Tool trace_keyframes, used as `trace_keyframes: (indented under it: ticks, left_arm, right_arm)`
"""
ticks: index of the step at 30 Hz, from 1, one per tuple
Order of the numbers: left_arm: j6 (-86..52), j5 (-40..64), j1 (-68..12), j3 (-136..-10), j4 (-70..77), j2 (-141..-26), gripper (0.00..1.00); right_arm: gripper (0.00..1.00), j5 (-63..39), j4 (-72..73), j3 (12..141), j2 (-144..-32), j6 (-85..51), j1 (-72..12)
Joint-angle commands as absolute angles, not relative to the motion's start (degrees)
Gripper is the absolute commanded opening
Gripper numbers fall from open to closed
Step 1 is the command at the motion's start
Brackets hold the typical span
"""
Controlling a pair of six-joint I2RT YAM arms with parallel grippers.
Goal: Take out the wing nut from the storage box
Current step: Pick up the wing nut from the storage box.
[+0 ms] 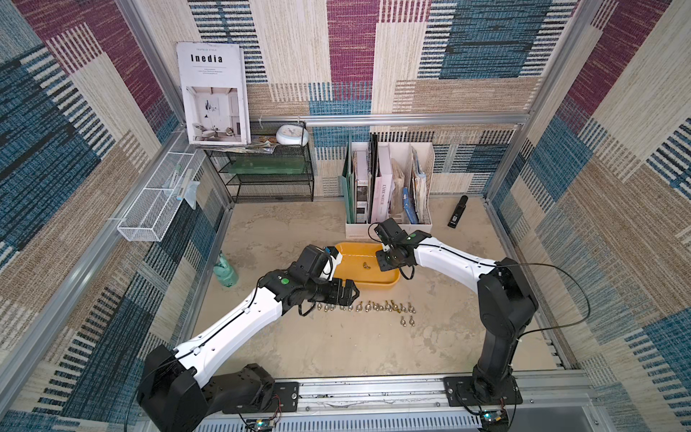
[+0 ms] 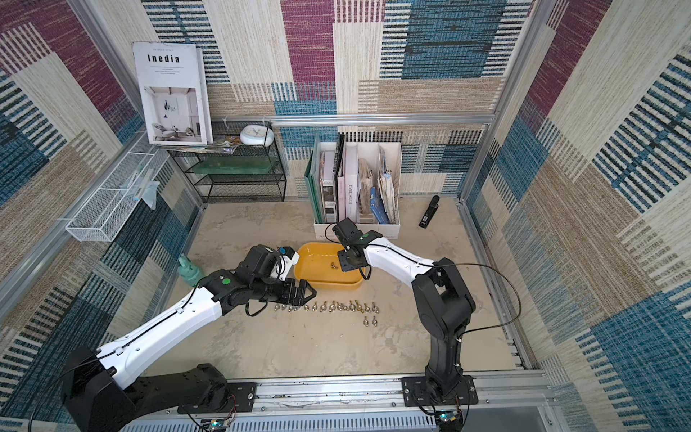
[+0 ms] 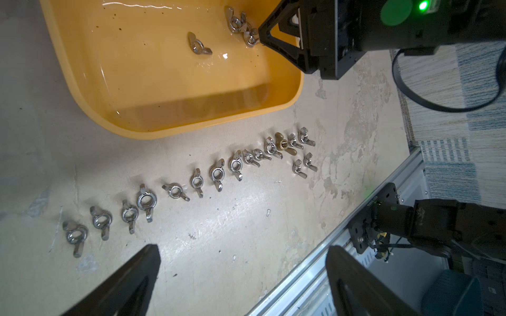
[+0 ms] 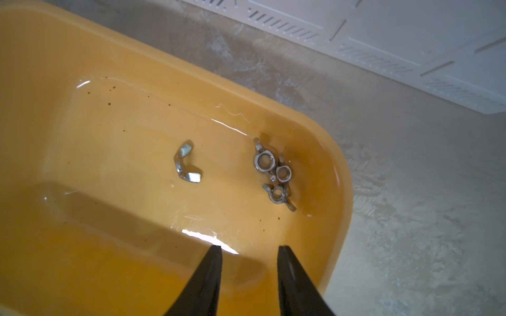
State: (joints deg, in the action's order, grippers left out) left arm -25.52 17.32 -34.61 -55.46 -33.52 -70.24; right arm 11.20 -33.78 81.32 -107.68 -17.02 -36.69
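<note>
The right claw (image 4: 249,247) is hovering over the box (image 4: 339,175), jaws narrowly parted and gripping nothing. Three nuts (image 4: 273,172) are lying just ahead of its tips (a lone nut (image 4: 187,165) off to one side). The left claw (image 3: 242,247) is gaping wide, with a row (image 3: 197,182) of nuts just ahead.

Clearance | storage box (image 1: 368,285) floor mostly bare: one loose nut (image 4: 178,165) mid-floor, three nuts (image 4: 276,173) bunched against a corner wall, right hand (image 4: 249,247) just beside them, jaws parted | front: row of nuts (image 3: 200,193) near the box, left hand (image 3: 243,247) spread wide above its left end | behind: file holder (image 1: 355,230) close | table (image 1: 336,348) nearer the arm bases bare
</note>
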Motion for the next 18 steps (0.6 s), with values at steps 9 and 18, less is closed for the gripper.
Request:
trace_keyframes:
  ticks: [9,18]
  left_arm:
    - [-23.92,18.65,-31.51,-56.6,-32.21,-73.17,0.99]
    - [-23.29,19.69,-29.98,-58.09,-32.18,-75.36,0.99]
  right_arm:
    - [0.39,8.26,-34.85,87.51,-115.72,-12.01,-33.93]
    - [0.36,7.71,-34.8,92.55,-120.23,-8.94,-33.46]
